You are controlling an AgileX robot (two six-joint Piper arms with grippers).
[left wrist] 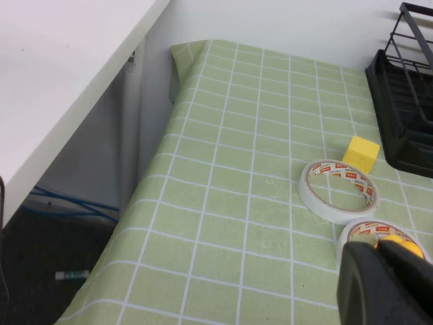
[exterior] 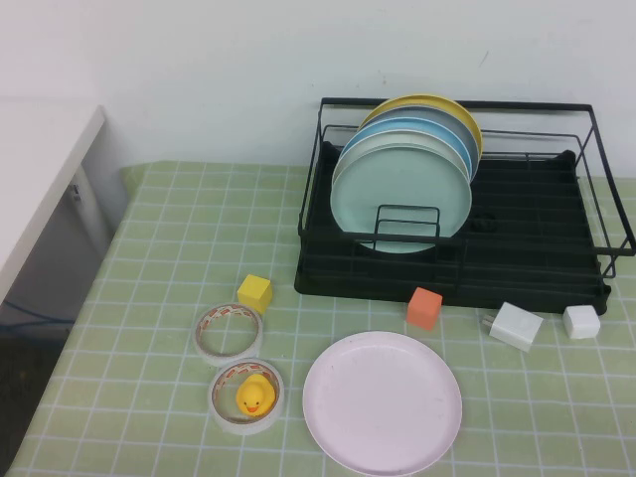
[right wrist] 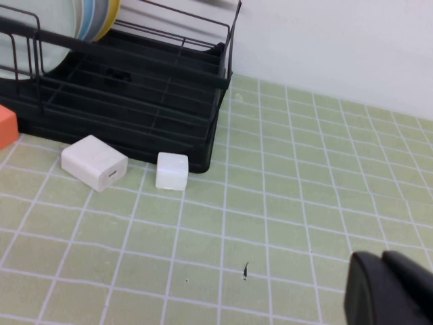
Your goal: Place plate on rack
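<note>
Pink plate [exterior: 383, 402] flat on green checked table [exterior: 159, 298], in front of black rack [exterior: 517, 268] – not touching it. Left gripper [left wrist: 385, 284] near tape rolls [left wrist: 337, 190], right gripper [right wrist: 392, 291] near white blocks [right wrist: 172, 170] – neither is holding anything.

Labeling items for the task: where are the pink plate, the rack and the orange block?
pink plate [exterior: 383, 402], high view, center of its face
rack [exterior: 537, 263], high view, bare tray base
orange block [exterior: 424, 307], high view, top face
</note>
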